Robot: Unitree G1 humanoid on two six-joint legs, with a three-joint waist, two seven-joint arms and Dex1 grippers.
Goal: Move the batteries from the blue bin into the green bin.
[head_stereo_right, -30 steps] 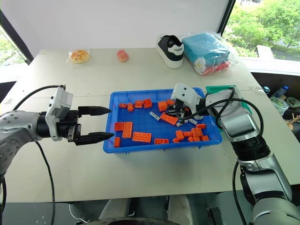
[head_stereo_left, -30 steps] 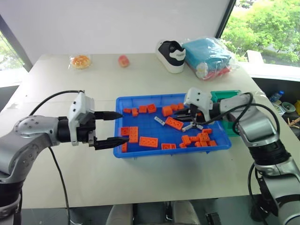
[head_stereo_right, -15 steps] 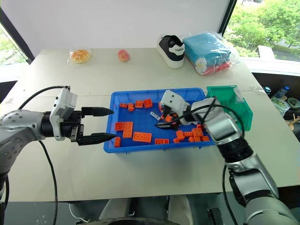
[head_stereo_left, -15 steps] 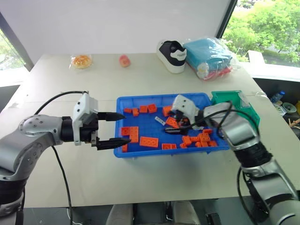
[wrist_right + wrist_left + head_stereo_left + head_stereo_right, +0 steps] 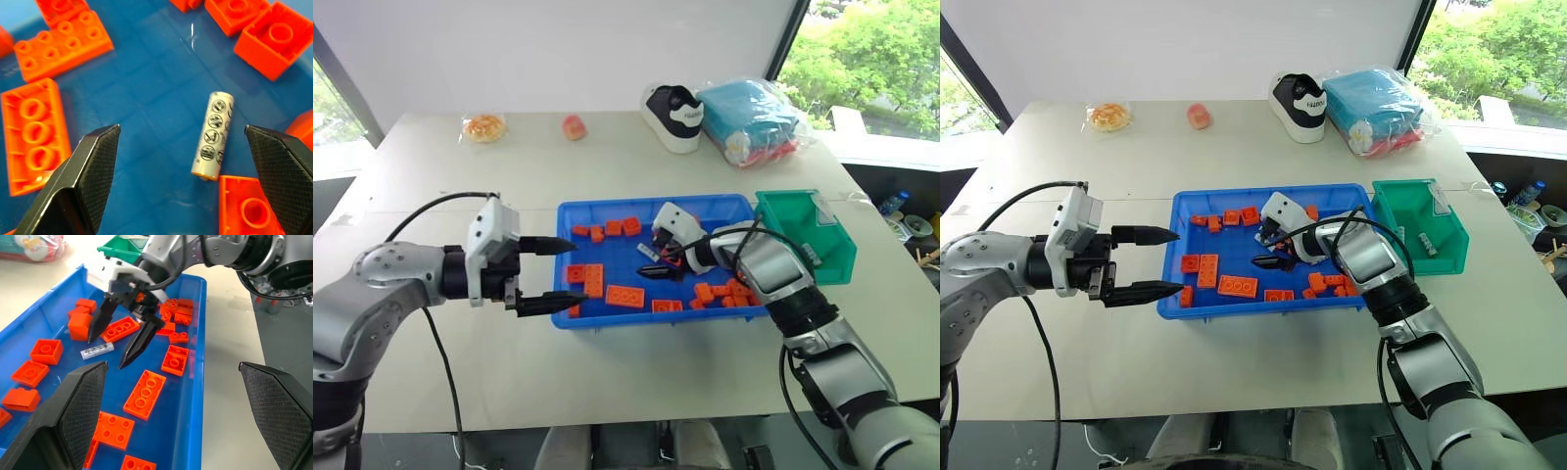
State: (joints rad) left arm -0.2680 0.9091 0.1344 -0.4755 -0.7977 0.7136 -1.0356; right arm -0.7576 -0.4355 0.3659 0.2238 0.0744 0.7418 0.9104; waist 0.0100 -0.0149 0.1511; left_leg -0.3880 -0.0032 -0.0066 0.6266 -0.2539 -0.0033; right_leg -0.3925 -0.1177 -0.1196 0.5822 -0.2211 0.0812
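The blue bin lies mid-table, strewn with orange bricks. One silver battery lies flat on its floor among them, also seen from the left wrist. My right gripper hangs open just above it, one finger on either side, not touching it. At the bin's left rim my left gripper stands open and empty, pointing into the bin. The green bin stands against the blue bin's right end, with small silver batteries on its floor.
At the table's far side stand a black-and-white shoe, a teal bagged bundle, a snack packet and a small pink fruit. Bare tabletop lies in front of the bins.
My right gripper has travelled left from the blue bin's right end to its middle, dropped lower and opened wide. The green bin now shows in full. The left arm stayed put.
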